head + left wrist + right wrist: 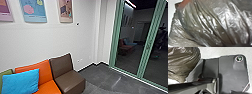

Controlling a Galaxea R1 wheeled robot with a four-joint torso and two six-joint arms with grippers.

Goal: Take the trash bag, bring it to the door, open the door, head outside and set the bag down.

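close to the left tool, judging by the left wrist view, and very large there: the bag (209,25). seen in the right wrist view too, just beside the robot's dark plate (230,73); can't tell if touching it. can't tell how far open the left tool or the right tool is, nor whether gripping anything.

cut off by the picture's edge in both wrist views, so can't make out the bag's whole outline. hard to read, too, an orange-red patch (184,3) by its edge. only dim shapes to be made out in the glass doors (128,45), green-framed and cut off at the head view's right.

grey-brown and glossy, of thin plastic, pulled into long creases with white glints, bulging and rounded along one side.

in the head view, can see a brown chair (68,81) next to an orange chair (35,66), with a blue cushion (21,81) against the orange one, near a white wall (37,42).
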